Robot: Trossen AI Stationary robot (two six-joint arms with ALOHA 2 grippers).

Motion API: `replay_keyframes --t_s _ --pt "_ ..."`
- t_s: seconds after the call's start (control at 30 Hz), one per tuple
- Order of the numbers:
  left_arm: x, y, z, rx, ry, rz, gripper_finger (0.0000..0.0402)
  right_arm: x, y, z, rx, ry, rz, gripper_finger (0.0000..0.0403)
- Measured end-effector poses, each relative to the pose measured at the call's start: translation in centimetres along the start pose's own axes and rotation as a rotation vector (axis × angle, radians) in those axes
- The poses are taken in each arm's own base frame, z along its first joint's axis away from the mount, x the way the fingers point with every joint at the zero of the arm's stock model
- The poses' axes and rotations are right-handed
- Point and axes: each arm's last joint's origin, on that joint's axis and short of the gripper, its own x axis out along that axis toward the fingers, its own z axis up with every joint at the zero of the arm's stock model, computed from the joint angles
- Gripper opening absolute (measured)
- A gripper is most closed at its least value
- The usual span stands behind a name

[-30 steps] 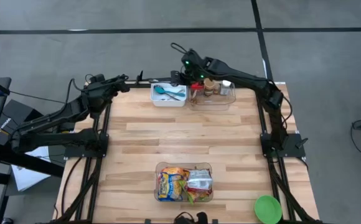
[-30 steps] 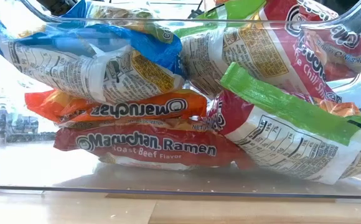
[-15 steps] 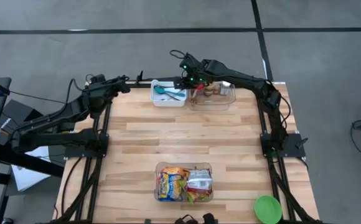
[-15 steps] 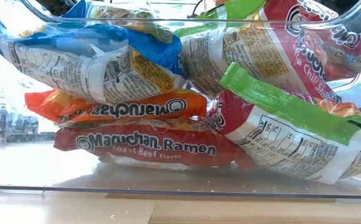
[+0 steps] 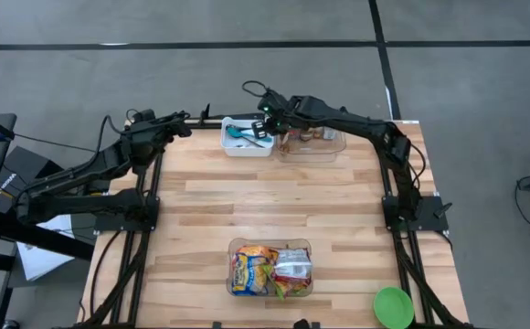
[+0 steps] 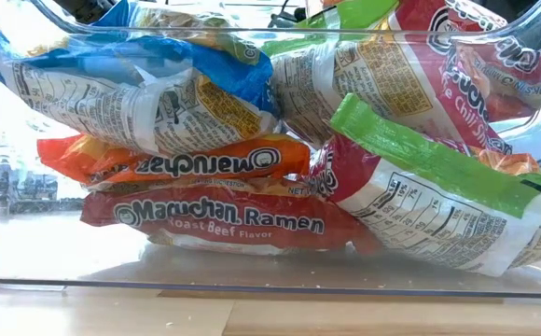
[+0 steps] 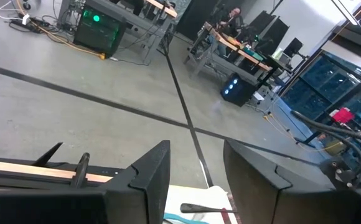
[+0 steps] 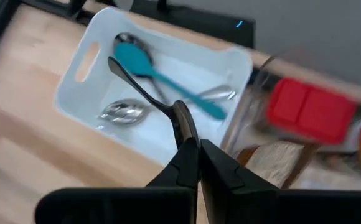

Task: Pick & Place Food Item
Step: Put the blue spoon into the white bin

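1. The ramen packets (image 5: 270,270), the likeliest food item, lie heaped in a clear bin (image 5: 232,249) at the bottom centre of the high view. The low view, tight against that bin's wall, shows them stacked and untouched.
2. More food stands in a second clear container (image 5: 336,146) at the top centre: jars, one with a red lid (image 8: 311,109).
3. The right gripper (image 5: 267,108) is well apart from the ramen. It hangs at the top centre, over the white tray (image 5: 247,152) just left of the jar container.
4. Its jaws are pressed together and appear to pinch the handle of a metal utensil (image 8: 144,92), which reaches out over the tray. A teal spoon (image 8: 162,76) and a silver spoon (image 8: 121,112) lie inside.
5. So the step in hand looks like handling cutlery, not food. No food pick has begun.
6. The next move, as I judge it, calls for carrying or setting down the utensil without snagging the tray wall or the jars.
7. The left gripper (image 7: 196,168) waits at the upper left table edge, fingers spread and empty.
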Motion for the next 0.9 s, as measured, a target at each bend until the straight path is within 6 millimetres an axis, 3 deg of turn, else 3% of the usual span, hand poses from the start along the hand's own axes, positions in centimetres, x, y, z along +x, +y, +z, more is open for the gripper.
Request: replay_keyframes --t_s 0.33,0.63,0.73,0.9 --pt "0.0 0.0 0.0 0.0 0.0 0.0 0.0144 -1.0 2.9 -2.0 -0.196 -0.12 -0.063 0.0" --pt "0.0 0.0 0.0 0.0 0.0 0.0 0.0144 -1.0 2.8 -1.6 -0.308 -0.176 -0.12 0.0" --pt "0.0 0.0 0.0 0.0 0.0 0.0 0.0144 0.1 3.2 -1.8 -0.36 -0.198 -0.144 0.0" --pt "0.0 0.0 0.0 0.002 0.002 0.002 0.0144 2.1 4.6 -4.0 -0.525 -0.183 -0.236 0.0"
